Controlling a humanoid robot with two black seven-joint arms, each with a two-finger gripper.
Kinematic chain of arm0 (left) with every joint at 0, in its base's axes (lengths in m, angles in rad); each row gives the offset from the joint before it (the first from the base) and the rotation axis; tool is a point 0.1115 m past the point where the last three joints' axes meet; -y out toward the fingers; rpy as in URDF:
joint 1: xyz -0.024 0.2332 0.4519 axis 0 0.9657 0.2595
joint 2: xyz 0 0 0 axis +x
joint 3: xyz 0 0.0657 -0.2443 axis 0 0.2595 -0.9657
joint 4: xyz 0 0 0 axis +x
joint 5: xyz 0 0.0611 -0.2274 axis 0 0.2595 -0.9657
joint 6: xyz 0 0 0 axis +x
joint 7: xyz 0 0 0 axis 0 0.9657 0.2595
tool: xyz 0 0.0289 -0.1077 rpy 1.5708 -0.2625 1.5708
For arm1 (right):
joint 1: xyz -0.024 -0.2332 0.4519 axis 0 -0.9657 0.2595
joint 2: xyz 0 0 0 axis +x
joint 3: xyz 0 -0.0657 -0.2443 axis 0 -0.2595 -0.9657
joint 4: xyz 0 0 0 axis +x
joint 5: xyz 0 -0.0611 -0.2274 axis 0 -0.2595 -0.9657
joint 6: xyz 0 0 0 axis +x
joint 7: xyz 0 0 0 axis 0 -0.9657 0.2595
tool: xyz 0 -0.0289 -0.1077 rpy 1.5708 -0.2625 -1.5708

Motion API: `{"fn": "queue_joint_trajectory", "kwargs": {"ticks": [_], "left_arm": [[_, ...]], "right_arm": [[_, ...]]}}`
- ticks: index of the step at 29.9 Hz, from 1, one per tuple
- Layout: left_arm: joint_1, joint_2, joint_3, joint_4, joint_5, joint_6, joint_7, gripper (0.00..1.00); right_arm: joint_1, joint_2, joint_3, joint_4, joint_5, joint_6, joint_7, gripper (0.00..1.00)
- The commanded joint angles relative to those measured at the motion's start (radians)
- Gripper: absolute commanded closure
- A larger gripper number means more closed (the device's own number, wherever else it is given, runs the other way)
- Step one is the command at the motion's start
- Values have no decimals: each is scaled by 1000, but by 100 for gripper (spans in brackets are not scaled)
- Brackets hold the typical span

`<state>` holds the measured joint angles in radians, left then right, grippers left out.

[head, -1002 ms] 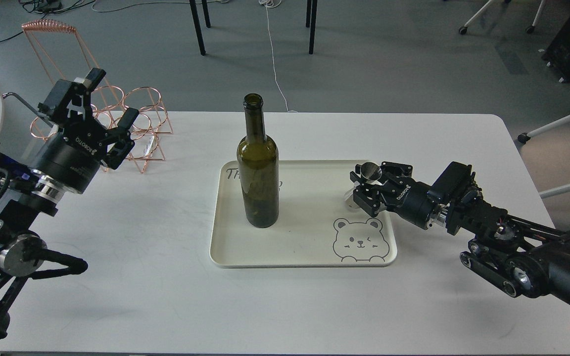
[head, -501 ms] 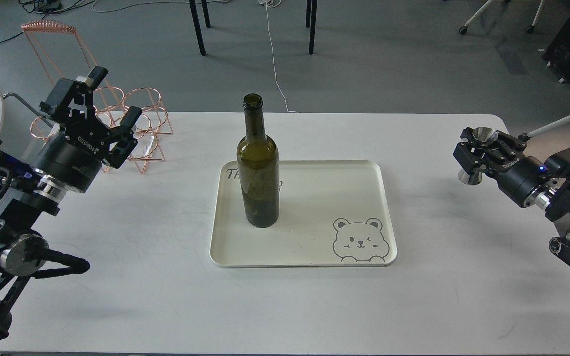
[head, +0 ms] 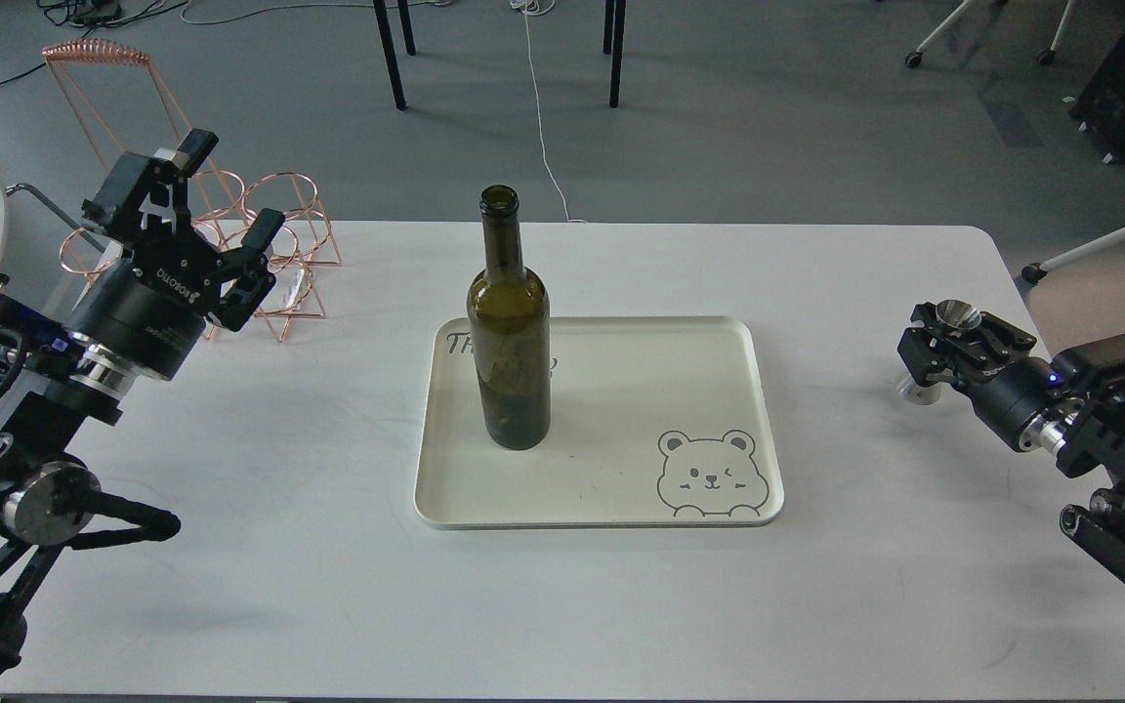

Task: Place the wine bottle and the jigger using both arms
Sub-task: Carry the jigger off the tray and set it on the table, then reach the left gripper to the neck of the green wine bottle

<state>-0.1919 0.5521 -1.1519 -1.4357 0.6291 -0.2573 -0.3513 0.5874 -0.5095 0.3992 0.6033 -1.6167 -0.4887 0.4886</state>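
The wine bottle (head: 509, 332) stands upright on the left half of the cream tray (head: 680, 342), with no gripper touching it. My right gripper (head: 951, 350) is shut on the jigger (head: 953, 317) over the table well right of the tray. The jigger is about upright, its steel base (head: 914, 391) low at the table top; I cannot tell if it touches. My left gripper (head: 228, 195) is open and empty, raised at the table's back left, far left of the bottle.
A copper wire rack (head: 284, 249) stands at the back left, right behind my left gripper. The tray has a bear drawing (head: 714, 474) at its front right. The table's right edge (head: 1031, 312) is close to my right gripper.
My right gripper carried the jigger from the tray's right edge far to the right, then lowered it toward the table. My left arm barely moved. The bottle stayed put.
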Motion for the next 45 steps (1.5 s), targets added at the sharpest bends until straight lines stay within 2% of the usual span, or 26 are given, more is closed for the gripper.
{"fn": "queue_joint_trajectory", "kwargs": {"ticks": [1,7,9,14,18,21,27,34,37,38,39,42,45], "left_arm": [[0,0,0,-2,0,1,0,2],[0,0,0,-2,0,1,0,2],[0,0,0,-2,0,0,0,2],[0,5,0,-2,1,1,0,2],[-1,6,0,-2,4,1,0,2],[-1,11,1,-2,4,1,0,2],[0,55,5,-2,8,-2,-9,2],[0,123,5,-5,9,-20,-96,2],[0,175,6,-57,50,-56,-136,2],[0,190,8,-81,93,-71,-137,2],[0,203,8,-107,154,-85,-137,2],[-1,224,3,-181,402,-103,-137,2],[-27,232,11,-256,639,-103,-137,2]], "right_arm": [[2,20,3,-8,0,0,0,73],[2,26,3,-8,0,0,0,59],[0,26,3,-8,0,0,0,42],[0,22,1,3,4,0,0,16],[-11,-4,1,15,8,0,0,6],[-34,-90,-2,67,12,0,0,5],[-132,-334,-28,341,76,0,0,4],[-153,-625,-200,749,427,0,0,3],[-152,-691,-200,892,613,0,0,3],[-146,-701,-197,926,686,0,0,3],[-138,-702,-194,950,763,22,0,3],[-118,-683,-140,963,992,183,0,3],[-113,-618,-91,961,1242,318,0,2]]}}
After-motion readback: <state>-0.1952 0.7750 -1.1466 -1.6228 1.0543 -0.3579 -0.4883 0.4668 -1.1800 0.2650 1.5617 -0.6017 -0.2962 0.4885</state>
